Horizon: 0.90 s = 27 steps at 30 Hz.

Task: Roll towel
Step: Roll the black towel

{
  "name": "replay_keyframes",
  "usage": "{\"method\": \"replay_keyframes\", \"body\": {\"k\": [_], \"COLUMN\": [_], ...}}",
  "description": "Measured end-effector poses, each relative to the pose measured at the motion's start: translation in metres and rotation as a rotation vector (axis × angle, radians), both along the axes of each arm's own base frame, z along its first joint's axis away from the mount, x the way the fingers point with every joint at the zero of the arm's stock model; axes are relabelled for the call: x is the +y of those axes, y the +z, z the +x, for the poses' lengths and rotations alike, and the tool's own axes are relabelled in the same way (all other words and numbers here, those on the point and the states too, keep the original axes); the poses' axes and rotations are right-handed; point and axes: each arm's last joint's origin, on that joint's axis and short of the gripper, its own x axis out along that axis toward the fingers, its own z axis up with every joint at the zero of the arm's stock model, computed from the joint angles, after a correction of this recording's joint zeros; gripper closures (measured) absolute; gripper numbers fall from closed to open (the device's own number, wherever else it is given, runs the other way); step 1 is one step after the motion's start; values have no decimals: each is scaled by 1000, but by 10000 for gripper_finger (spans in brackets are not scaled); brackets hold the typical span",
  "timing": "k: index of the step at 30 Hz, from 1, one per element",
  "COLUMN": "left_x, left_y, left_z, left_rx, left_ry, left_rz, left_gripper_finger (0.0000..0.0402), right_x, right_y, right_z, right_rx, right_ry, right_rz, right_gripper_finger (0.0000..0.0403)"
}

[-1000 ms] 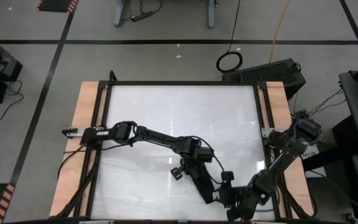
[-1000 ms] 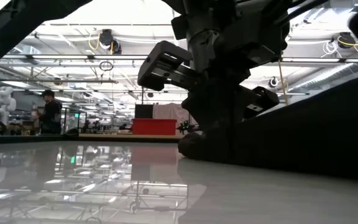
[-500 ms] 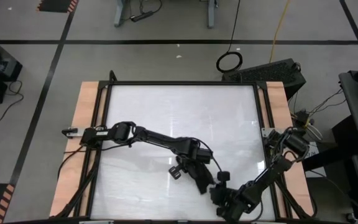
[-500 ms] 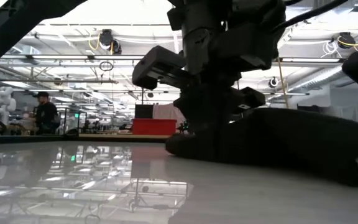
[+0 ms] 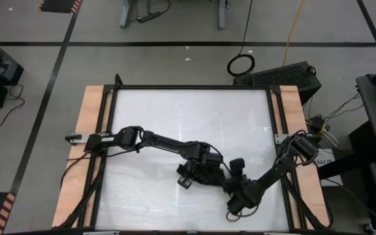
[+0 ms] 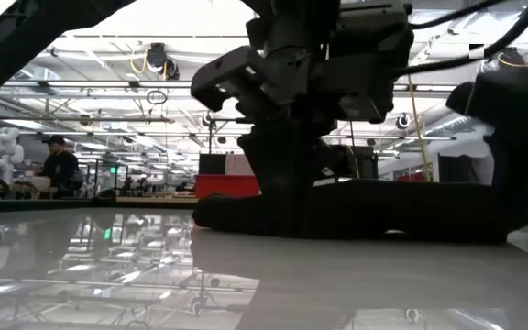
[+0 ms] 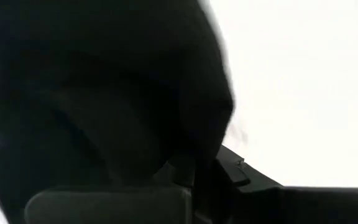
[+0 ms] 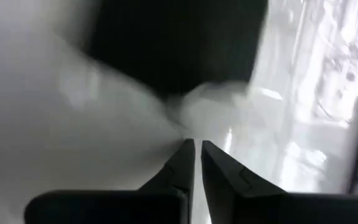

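Towel (image 6: 401, 211) flat on surface (image 6: 108, 275), middle right of low view. Left end effector (image 7: 196, 169) apparently pinched on cloth; right end effector (image 8: 197, 146) closed, empty, just short of towel. Risk: one-sided pull, so skewed, loose roll or dragged cloth.

2 matte black jointed arms with boxy housings and thin black cables; the right tool (image 8: 195, 163) ends in 2 slim, tapered black fingers.

Table (image 5: 175, 117): glossy white top, wooden side rails.
On it: black towel (image 6: 383, 211), near the middle.
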Motion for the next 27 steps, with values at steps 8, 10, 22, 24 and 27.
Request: {"method": "replay_keyframes", "body": {"k": [8, 10, 22, 24, 27], "left_x": [36, 44, 81, 81, 81], "left_y": [0, 0, -35, -38, -38], "left_z": [12, 14, 20, 20, 20], "left_rx": [8, 14, 211, 236, 239], "left_ry": [266, 310, 497, 506, 509], "left_rz": [-46, -62, -389, -410, -413], "left_gripper_finger": [380, 380, 379, 379, 379], "right_x": [-3, 6, 44, 39, 31], "right_y": [44, 55, 23, 13, 7], "right_z": [-22, -24, -4, 0, 5], "right_rx": [1, -90, -322, -328, -378], "right_ry": [-52, -27, 305, 291, 239], "right_rz": [56, 146, 56, -29, -100], "right_gripper_finger": [309, 283, 220, 220, 220]}}
